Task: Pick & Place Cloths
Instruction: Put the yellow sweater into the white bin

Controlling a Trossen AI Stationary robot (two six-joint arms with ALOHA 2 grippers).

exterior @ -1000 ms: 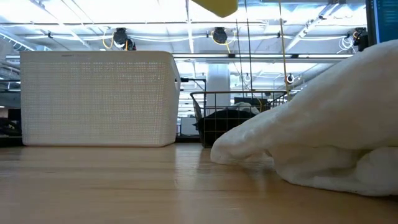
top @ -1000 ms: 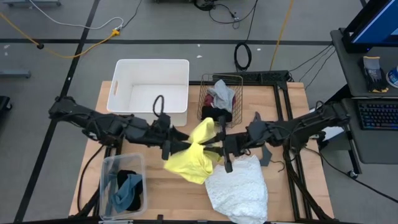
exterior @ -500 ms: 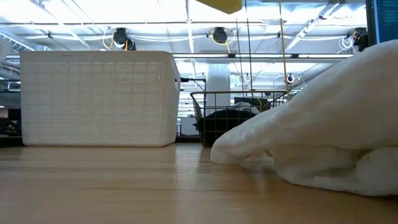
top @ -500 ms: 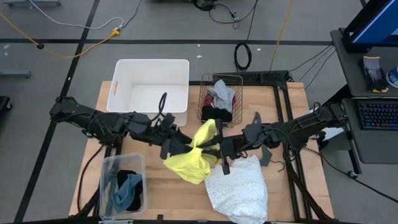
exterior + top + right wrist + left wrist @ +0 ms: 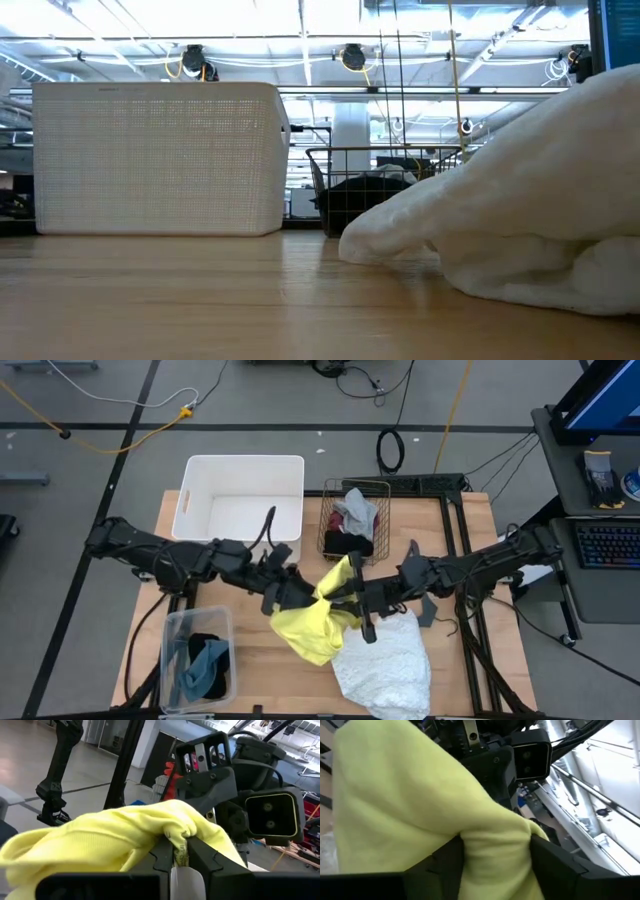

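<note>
Holding the yellow cloth [image 5: 312, 622] up off the bench [image 5: 270, 680], mid-bench, just left of and partly over the white lacy cloth [image 5: 385, 665]. Pinching one bunched fold tight in the right tool [image 5: 179, 854], jaws nearly closed on fabric. Wrapping the left tool [image 5: 495, 851] around the neighbouring bunch, jaws set partway and fabric filling the gap; whether fully clamped, cannot tell.

Doing it well, by judgement: keeping both grips on separate bunches, bringing the left tool in toward the right gently rather than tugging, lifting enough to keep the hanging part from dragging the lacy piece along.

Running roughly from far-right to near-left: narrow upper tail pointing toward the wire basket [image 5: 350, 520], broader lower lobe drooping toward the near side, pinched waist sitting between the two tools.
</note>
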